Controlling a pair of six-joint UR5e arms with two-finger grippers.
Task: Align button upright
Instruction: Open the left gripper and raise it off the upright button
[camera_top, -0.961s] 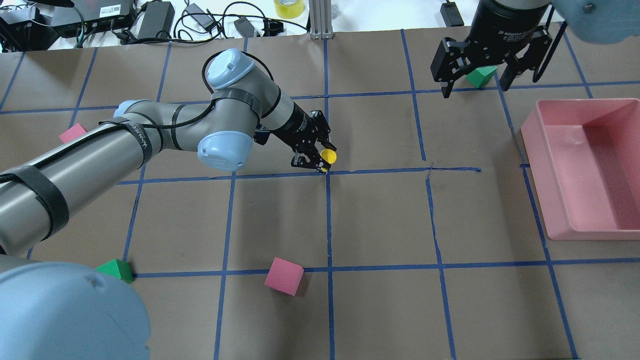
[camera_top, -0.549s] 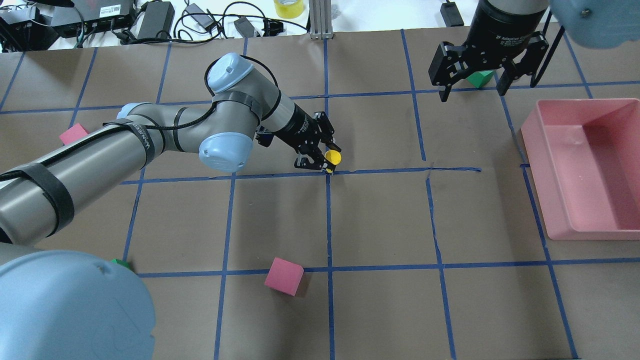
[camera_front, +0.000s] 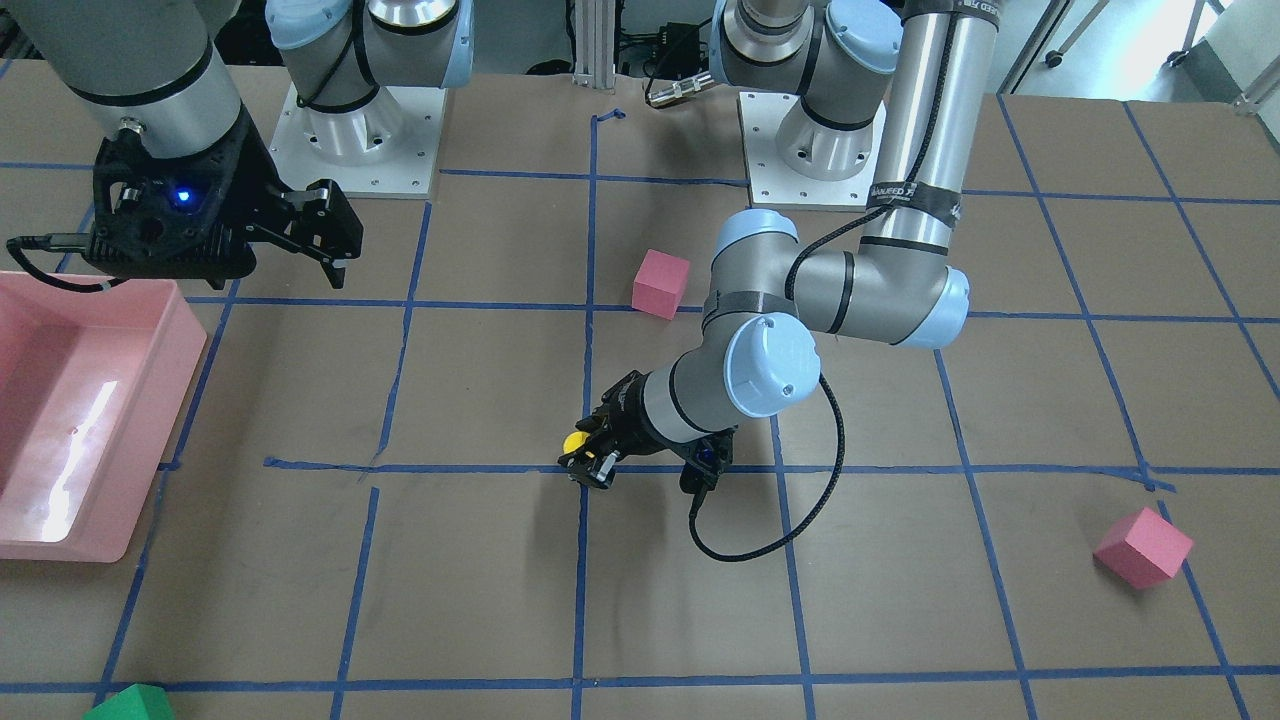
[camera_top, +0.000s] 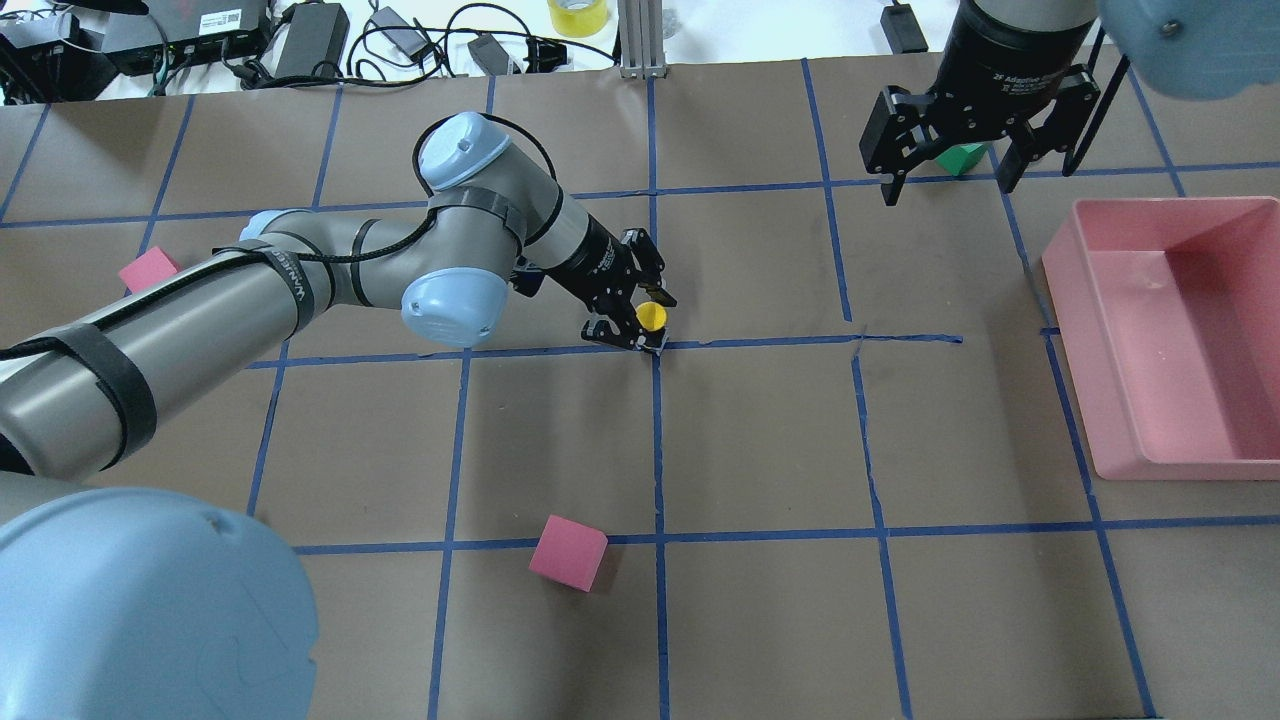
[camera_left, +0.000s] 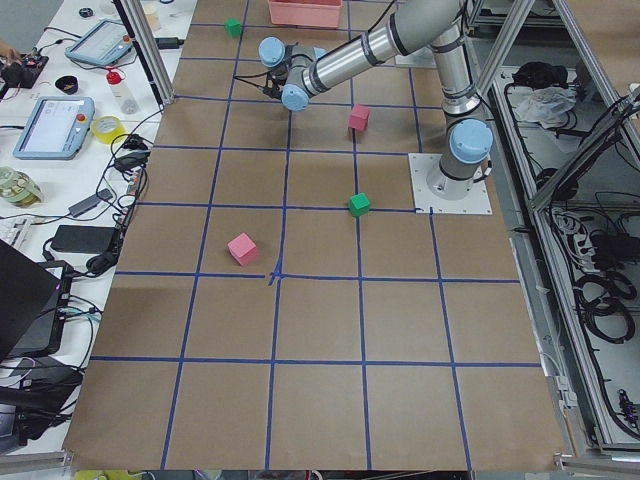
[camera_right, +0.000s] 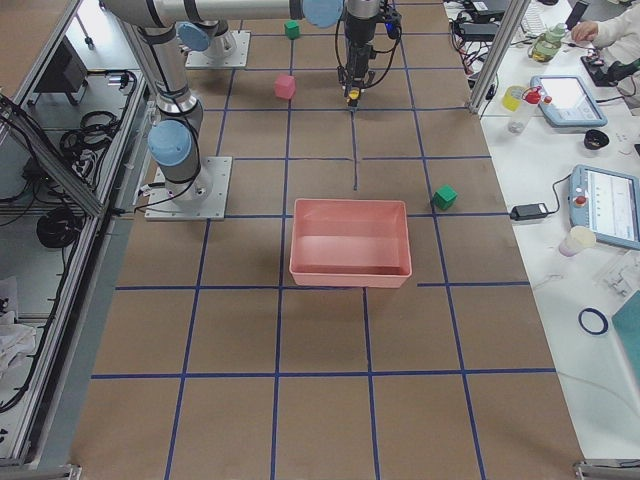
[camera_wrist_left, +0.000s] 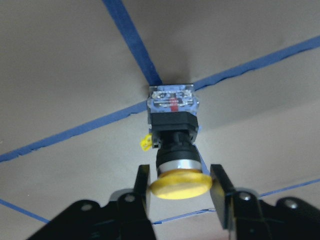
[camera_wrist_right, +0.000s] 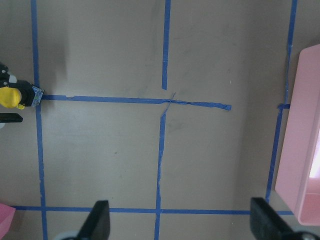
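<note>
Since half a second ago my left gripper (camera_wrist_left: 181, 176) has opened a little around the button (camera_top: 651, 316), whose yellow cap now shows rounder from overhead. My left fingers sit narrowly spaced on either side of that cap and are opening to let it go, though the wrist view leaves one contact unclear. The button's blue-and-silver base sits at the crossing of blue tape lines (camera_wrist_left: 125, 27) near the table's middle. My right gripper (camera_top: 948, 189) hangs spread wide, holding nothing, above bare table, well apart from the button.

Bright, even light; soft shadows
</note>
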